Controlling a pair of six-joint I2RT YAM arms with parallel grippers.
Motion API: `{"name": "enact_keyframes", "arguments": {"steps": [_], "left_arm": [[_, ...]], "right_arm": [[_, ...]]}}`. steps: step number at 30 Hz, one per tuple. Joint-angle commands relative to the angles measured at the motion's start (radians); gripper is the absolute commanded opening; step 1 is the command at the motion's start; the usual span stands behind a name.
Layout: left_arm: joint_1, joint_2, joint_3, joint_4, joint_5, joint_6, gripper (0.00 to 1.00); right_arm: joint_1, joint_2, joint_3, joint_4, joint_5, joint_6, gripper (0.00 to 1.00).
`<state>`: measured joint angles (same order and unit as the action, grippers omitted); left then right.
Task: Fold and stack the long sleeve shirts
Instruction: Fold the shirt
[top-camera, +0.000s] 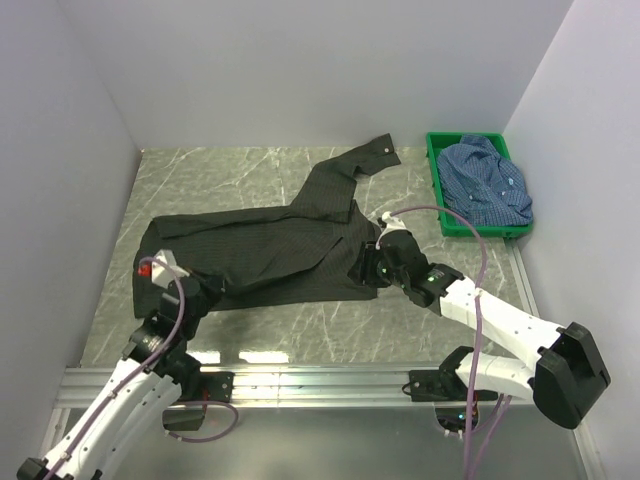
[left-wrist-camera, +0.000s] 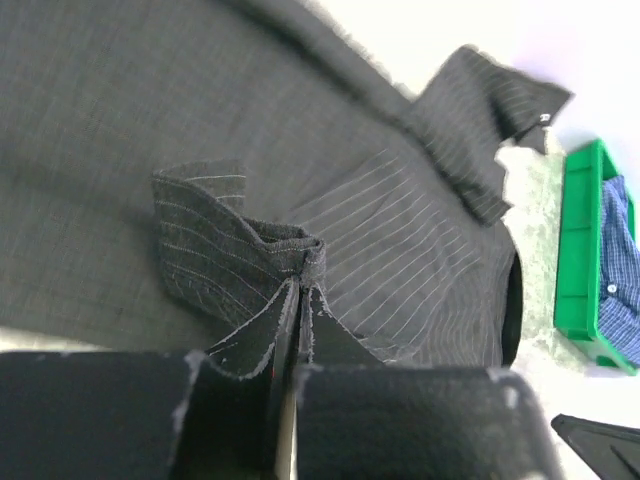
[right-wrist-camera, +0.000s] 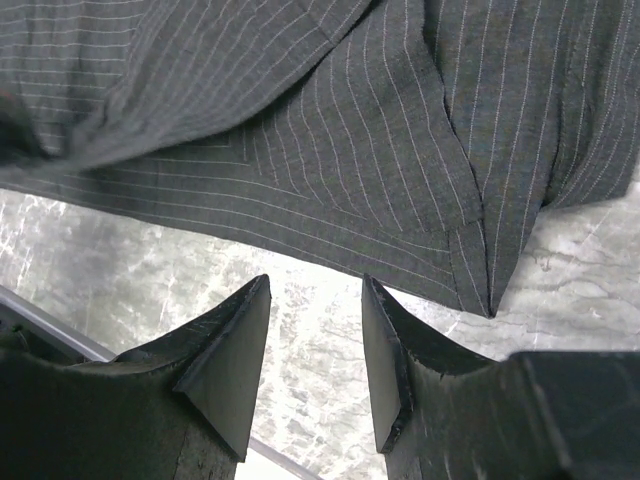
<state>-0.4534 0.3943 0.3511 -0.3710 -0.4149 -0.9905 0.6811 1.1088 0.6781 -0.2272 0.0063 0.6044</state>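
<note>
Closest to me, at about 7 o'clock on the table (top-camera: 230, 175), my left pincer (left-wrist-camera: 300, 290) is squeezed tight on a little folded-up bit of the black shirt (top-camera: 270, 250). The small red part (top-camera: 145, 268) sits on my left arm. At about 4 o'clock my right pincer (right-wrist-camera: 315, 290) has its two fingers apart. It hangs just off the shirt's near edge, close to a pointy corner, with only bare table between the fingers. It holds nothing. I think the job has only just started. The black shirt lies mostly spread out flat in the middle of the table, not folded into a neat shape yet. It looks to me like both of my pincers are getting ready for a first fold. The shirt's long side runs straight across, from 9 o'clock to 3 o'clock. I think its neck end points to 3 o'clock, because the sleeves join there, and its bottom end points to 9 o'clock. One sleeve (top-camera: 340, 180) sticks out far away toward 1 o'clock. Farthest off, at about 2 o'clock, the blue shirt (top-camera: 487, 180) is bunched up in the green crate (top-camera: 433, 175). Nobody has folded it, so I think both folds and the stacking are left to do.
</note>
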Motion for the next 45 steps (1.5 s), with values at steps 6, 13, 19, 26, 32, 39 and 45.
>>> {"name": "enact_keyframes", "arguments": {"steps": [6,13,19,26,32,39,45], "left_arm": [[-0.002,-0.066,0.014,-0.487,0.019,-0.563,0.44],[-0.008,0.154,0.113,-0.580,0.103,-0.643,0.67],[-0.008,0.261,0.183,-0.617,0.097,-0.622,0.78],[-0.008,0.262,0.080,-0.508,0.080,-0.649,0.78],[-0.005,0.374,0.066,-0.477,0.039,-0.651,0.75],[0.050,0.547,0.066,-0.387,0.083,-0.610,0.71],[0.090,0.644,0.074,-0.352,0.130,-0.560,0.53]], "right_arm": [[0.008,0.008,-0.006,0.029,0.006,-0.015,0.49],[0.008,0.005,0.005,0.017,0.003,-0.023,0.49],[0.008,-0.009,0.005,0.008,0.006,-0.031,0.49],[0.008,-0.015,-0.009,0.023,-0.003,-0.031,0.49],[0.009,-0.023,-0.025,0.043,-0.003,-0.032,0.49],[0.008,-0.017,-0.020,0.051,-0.003,-0.032,0.49],[0.006,-0.004,-0.012,0.046,0.018,-0.038,0.48]]}}
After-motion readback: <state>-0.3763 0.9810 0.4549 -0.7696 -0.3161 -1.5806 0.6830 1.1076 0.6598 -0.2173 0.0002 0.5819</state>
